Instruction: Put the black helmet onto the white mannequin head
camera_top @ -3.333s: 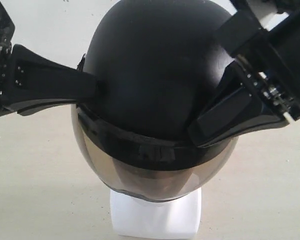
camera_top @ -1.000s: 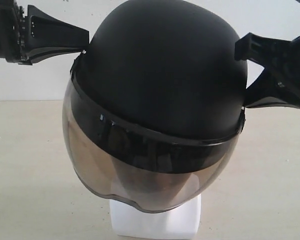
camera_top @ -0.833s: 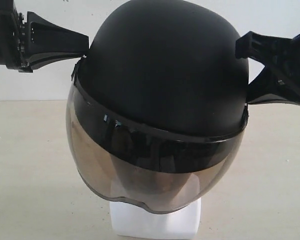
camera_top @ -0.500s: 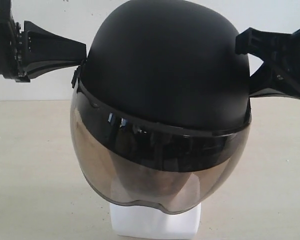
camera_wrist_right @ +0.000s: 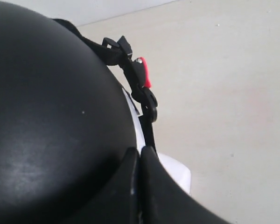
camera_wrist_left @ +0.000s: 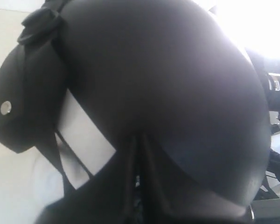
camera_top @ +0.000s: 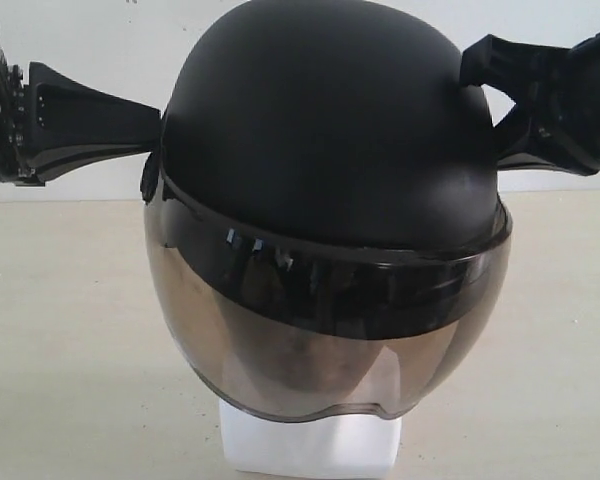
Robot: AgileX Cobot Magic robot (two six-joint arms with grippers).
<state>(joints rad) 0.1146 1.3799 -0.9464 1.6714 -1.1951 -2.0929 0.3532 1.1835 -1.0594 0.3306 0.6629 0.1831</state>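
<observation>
Left gripper (camera_top: 152,125), fingers together, tip against the black helmet (camera_top: 330,130)'s side; right gripper (camera_top: 472,65), likewise closed, against the opposite side; helmet covers the white mannequin head (camera_top: 310,448).

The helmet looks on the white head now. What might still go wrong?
The closed left fingers and right fingers sit against the matte black rounded helmet; pulling away unevenly may twist it. The plain white mannequin head shows only a narrow base, so a sideways nudge might tip it.

Probably a lab test setup: a plain beige surface (camera_top: 70,350) backed by a blank white wall (camera_top: 80,30); little else tells.
</observation>
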